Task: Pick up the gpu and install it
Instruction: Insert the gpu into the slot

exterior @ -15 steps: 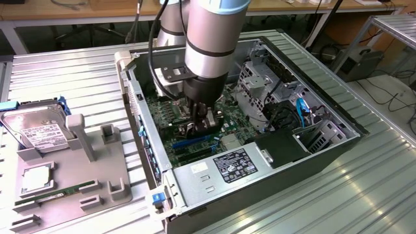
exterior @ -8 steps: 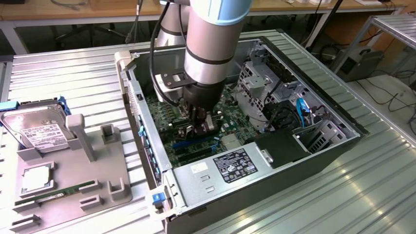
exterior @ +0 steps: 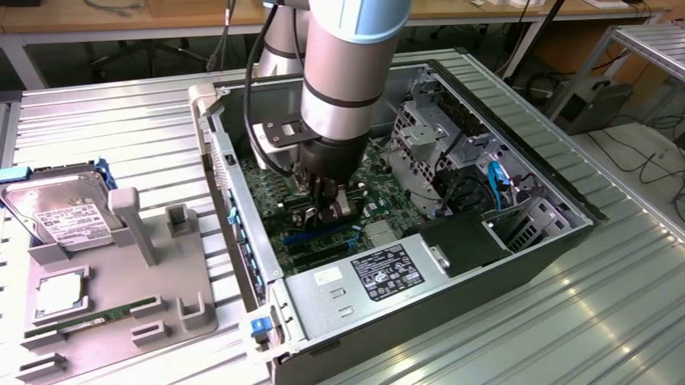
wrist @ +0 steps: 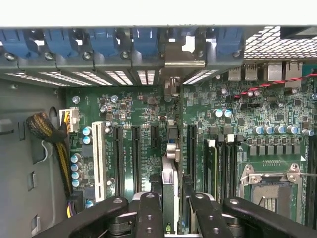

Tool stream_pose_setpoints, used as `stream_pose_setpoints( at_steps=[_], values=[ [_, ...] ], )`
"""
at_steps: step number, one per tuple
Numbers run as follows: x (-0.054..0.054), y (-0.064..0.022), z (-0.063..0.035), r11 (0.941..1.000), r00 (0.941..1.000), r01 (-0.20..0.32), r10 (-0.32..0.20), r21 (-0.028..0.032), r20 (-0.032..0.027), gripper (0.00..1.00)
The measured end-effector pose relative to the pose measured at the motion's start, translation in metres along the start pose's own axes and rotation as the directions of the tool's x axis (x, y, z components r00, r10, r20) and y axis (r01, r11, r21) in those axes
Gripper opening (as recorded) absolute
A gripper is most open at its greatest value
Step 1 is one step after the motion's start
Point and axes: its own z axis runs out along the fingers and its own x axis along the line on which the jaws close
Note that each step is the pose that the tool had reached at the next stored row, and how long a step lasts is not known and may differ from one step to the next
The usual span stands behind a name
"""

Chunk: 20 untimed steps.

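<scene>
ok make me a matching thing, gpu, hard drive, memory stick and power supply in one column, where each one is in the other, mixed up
Things
1. gpu
2. hard drive
3. memory stick
4. power supply

Places
A. standing on edge at the near end of the tray in the exterior view
B. inside the case, at its near end
C. between the fingers, over the motherboard
D. at the tray's far end

Pairs: 1-C, 2-D, 3-A, 4-B

Labels on the hard drive (exterior: 62, 215) and power supply (exterior: 340, 290) are unreadable.
</scene>
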Motion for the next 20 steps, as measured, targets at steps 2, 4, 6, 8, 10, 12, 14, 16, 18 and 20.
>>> stream_pose_setpoints(
  at_steps=[2,4,6,8,10,12,14,16,18,20],
  values=[
    [0.0,0.0002,0.0008,1.0,1.0,0.0,0.0,0.0,0.0,0.26],
    [0.0,0.0004,0.0017,1.0,1.0,0.0,0.0,0.0,0.0,0.26],
    [0.0001,0.0008,0.0025,1.0,1.0,0.0,0.0,-0.0002,-0.0004,0.26],
    [0.0001,0.0013,0.0033,1.0,1.0,0.0,0.0,-0.0001,-0.0004,0.26],
    [0.0001,0.0019,0.004,1.0,1.0,0.0,0.0,0.0001,-0.0001,0.26],
    [0.0002,0.0024,0.0043,1.0,1.0,0.0,0.0,-0.0001,-0.0003,0.26],
    [0.0002,0.0026,0.0046,1.0,1.0,0.0,0.0,-0.0001,-0.0002,0.26],
    [0.0002,0.0027,0.0047,1.0,1.0,0.0,0.0,0.0,0.0,0.26],
    [-0.0003,0.0026,0.0048,1.0,1.0,0.0,0.0,0.0001,0.0001,0.26],
    [-0.0014,0.0027,0.0048,1.0,1.0,0.0,0.0,0.0,-0.0001,0.26]
  ],
)
